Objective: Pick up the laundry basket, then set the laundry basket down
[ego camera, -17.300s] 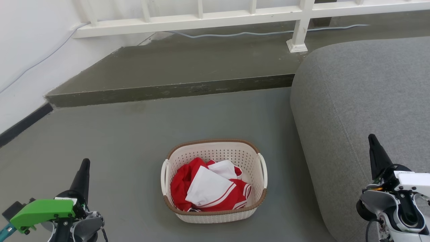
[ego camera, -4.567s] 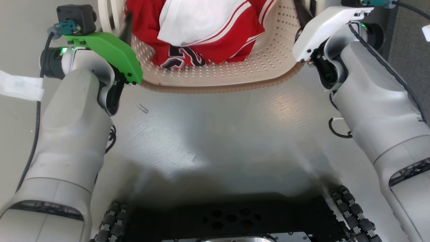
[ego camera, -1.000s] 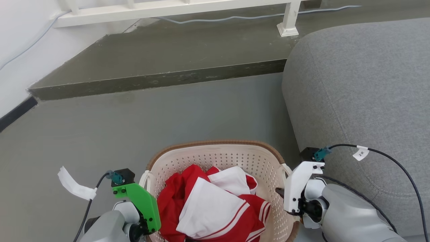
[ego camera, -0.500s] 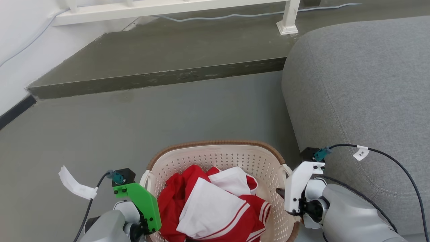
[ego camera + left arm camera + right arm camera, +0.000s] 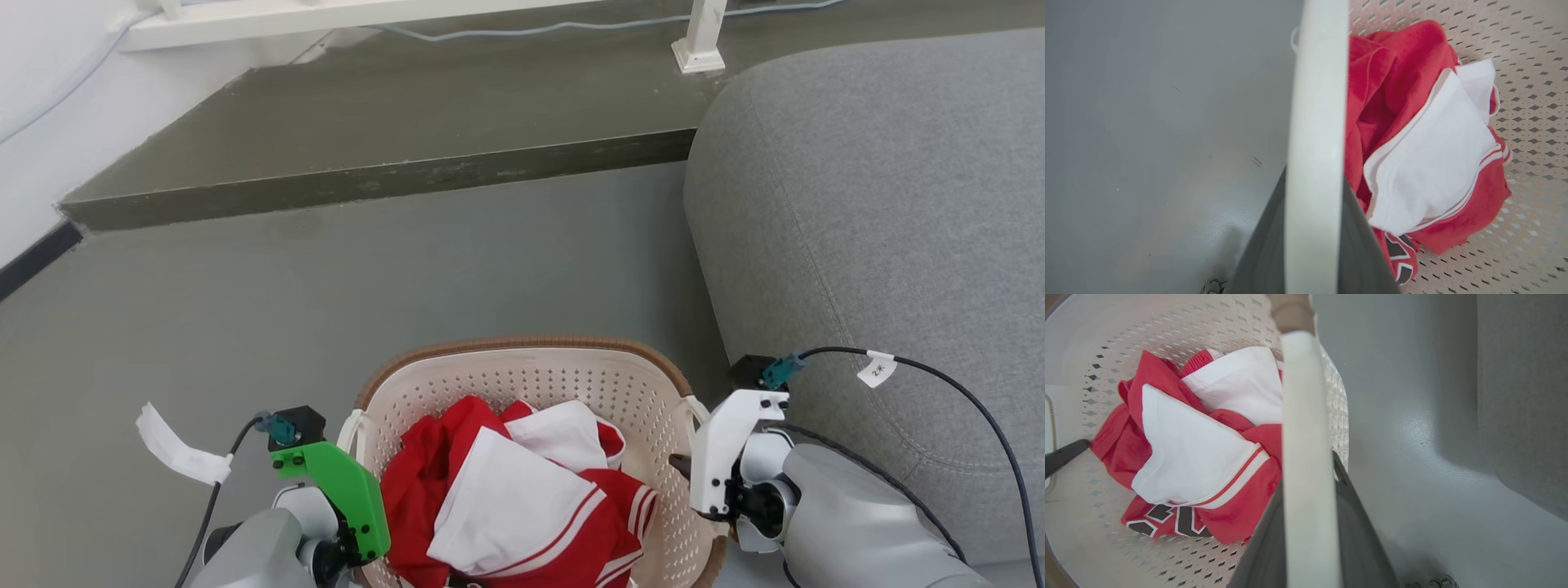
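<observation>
We're holding the laundry basket (image 5: 539, 380) at the bottom centre of the head view, between our two arms, and it's looking lifted clear of the floor (image 5: 326, 286). The left tool (image 5: 1314, 179) is clamping closed on the white left handle (image 5: 1315, 81), a dark finger on each side of it. The right tool (image 5: 1308, 473) is gripping the right handle (image 5: 1302, 384) the same way. Here's what we're watching for: those handles are thin, smooth plastic. If one arm is dropping faster than the other on the way down, the basket could be tilting and a handle sliding out of the fingers. The grey sofa (image 5: 882, 204) is sitting just beside our right arm on the right of the frame, so drifting that way is risking a bump. And the red and white clothes (image 5: 506, 490) are lying loose, so a hard landing could be tossing them over the brown rim (image 5: 522, 341)
</observation>
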